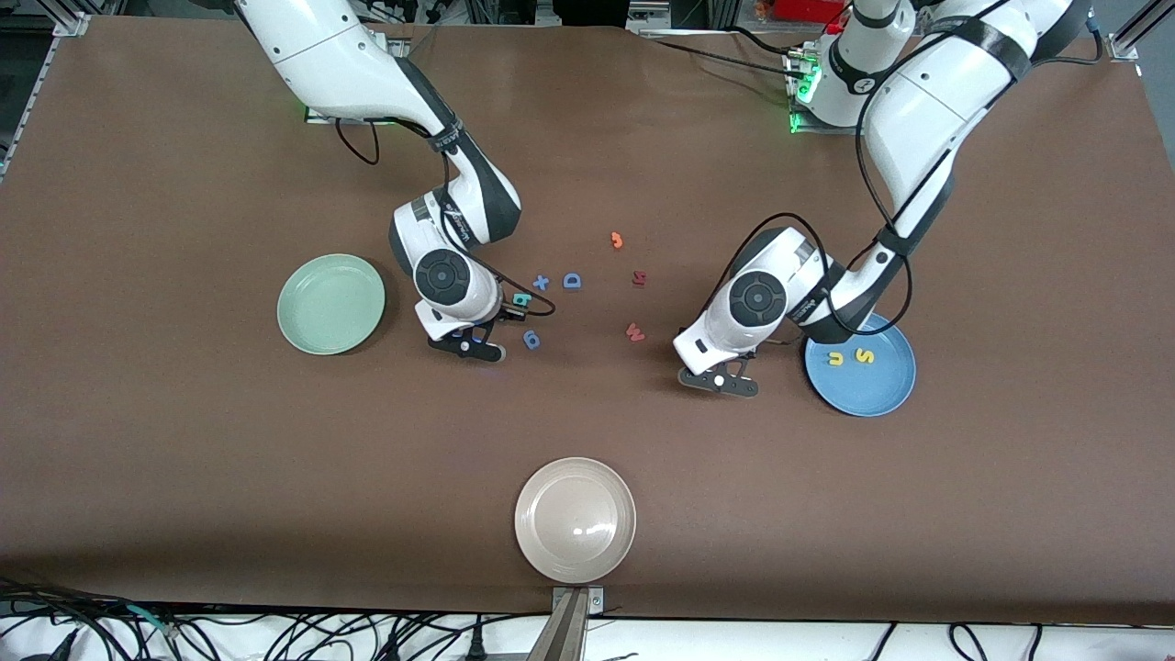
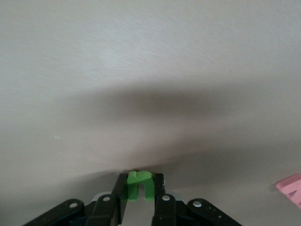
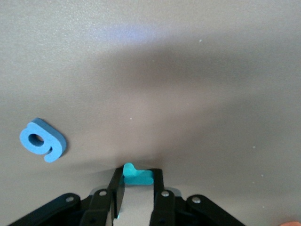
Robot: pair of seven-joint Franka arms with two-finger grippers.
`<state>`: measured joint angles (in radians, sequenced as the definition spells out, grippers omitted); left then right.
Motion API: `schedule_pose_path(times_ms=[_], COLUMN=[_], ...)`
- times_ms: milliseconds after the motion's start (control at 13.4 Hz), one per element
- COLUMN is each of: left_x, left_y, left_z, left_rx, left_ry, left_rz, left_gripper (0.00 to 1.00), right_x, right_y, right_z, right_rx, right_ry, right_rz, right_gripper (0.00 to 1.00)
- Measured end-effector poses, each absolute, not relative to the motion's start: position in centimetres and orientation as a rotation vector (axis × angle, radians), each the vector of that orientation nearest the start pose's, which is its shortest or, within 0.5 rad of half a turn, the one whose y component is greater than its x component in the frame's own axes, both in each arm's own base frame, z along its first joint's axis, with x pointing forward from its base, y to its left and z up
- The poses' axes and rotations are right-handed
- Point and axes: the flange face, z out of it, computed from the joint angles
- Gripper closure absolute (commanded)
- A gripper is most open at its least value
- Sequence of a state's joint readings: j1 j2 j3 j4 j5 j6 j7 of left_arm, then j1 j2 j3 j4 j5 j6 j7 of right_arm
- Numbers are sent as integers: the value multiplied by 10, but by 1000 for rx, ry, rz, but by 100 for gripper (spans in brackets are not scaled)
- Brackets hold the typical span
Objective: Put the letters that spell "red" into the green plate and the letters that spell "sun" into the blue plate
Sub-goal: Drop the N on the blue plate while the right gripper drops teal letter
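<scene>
My left gripper [image 1: 721, 379] is low at the table beside the blue plate [image 1: 886, 395], shut on the green "n" [image 2: 139, 184], which is pinched between its fingers. The yellow "u" [image 1: 834, 357] and yellow "s" [image 1: 864, 356] lie in that plate. My right gripper [image 1: 468, 347] is down at the table near the pale green plate [image 1: 330, 304], its fingers closed on the small teal "r" [image 3: 136, 176]. A blue round letter lies right beside that gripper. The orange "e" [image 1: 617, 240] lies farther from the front camera, mid-table.
The blue round letter [image 1: 531, 341] sits next to the right gripper, with a blue "x" [image 1: 541, 282] and a capital "D" [image 1: 572, 281] close by. Two red letters [image 1: 640, 278] [image 1: 634, 332] lie between the grippers. A beige plate [image 1: 575, 520] stands near the front edge.
</scene>
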<state>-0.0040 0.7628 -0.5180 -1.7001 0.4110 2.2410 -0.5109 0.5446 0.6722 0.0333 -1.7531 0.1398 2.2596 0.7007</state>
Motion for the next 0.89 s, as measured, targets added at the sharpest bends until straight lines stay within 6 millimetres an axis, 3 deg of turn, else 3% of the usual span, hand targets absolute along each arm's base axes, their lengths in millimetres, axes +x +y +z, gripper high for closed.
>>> schedule_pose_path(times_ms=[224, 373, 596, 745, 895], left_x=[609, 621, 637, 650, 661], left_y=[-263, -249, -222, -181, -132], left_z=[214, 238, 254, 253, 252], left_rx=[-3077, -3030, -2998, -2987, -2979], left_ry=[351, 420, 556, 669, 774], left_rz=[182, 227, 258, 277, 290], left_gripper=[76, 76, 76, 75, 75], right_x=[541, 556, 587, 599, 607], right_y=[353, 333, 268, 218, 173], right_z=[175, 186, 242, 276, 286], right_rx=[-3106, -3127, -3174, -3191, -3205], right_ry=[327, 329, 326, 297, 248], right_rz=[310, 310, 353, 396, 437], right_gripper=[100, 100, 100, 100, 100])
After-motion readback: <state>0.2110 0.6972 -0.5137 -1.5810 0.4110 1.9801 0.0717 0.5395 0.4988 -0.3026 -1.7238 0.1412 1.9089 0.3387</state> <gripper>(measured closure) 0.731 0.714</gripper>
